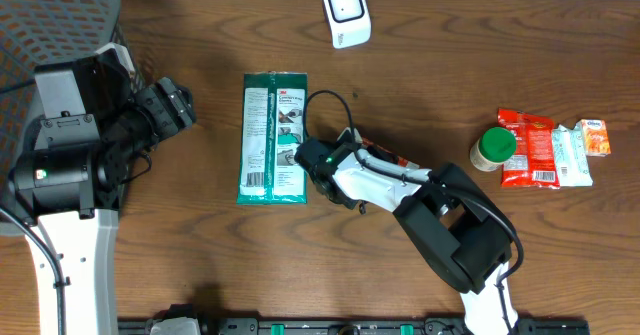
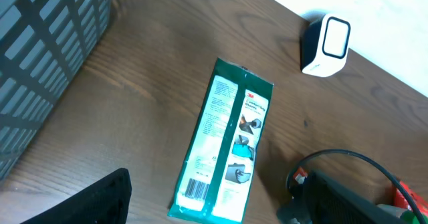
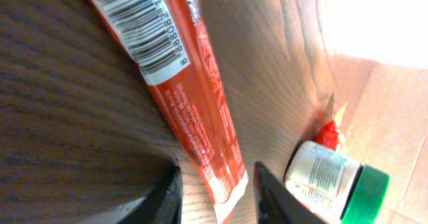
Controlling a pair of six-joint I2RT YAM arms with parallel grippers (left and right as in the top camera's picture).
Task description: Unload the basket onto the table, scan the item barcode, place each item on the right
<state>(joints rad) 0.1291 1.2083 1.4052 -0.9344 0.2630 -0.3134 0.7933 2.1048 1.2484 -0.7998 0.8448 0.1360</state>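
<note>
Hovering low, our right gripper (image 3: 217,196) has its 2 fingers slightly parted around the red packet (image 3: 177,90), which lies barcode-up on the table near a green packet (image 1: 273,135). Our left gripper (image 1: 178,103) gapes wide, empty. We judge the next move needs a firm pinch, then a lift toward the scanner (image 1: 346,13).

— What can't you make out around the green packet (image 1: 274,137)?

— Just right of it, the red packet (image 3: 190,107). In my right wrist view it runs off the top edge, and its fine print blurs. From overhead my right arm (image 1: 450,225) covers nearly all of it.

— And the green packet itself?

— In my left wrist view the bottom edge cuts off its lower end, and its text is too small for me to read. Well to its right, the jar (image 3: 328,177) is cropped by the bottom edge, and I can't read the label.
</note>
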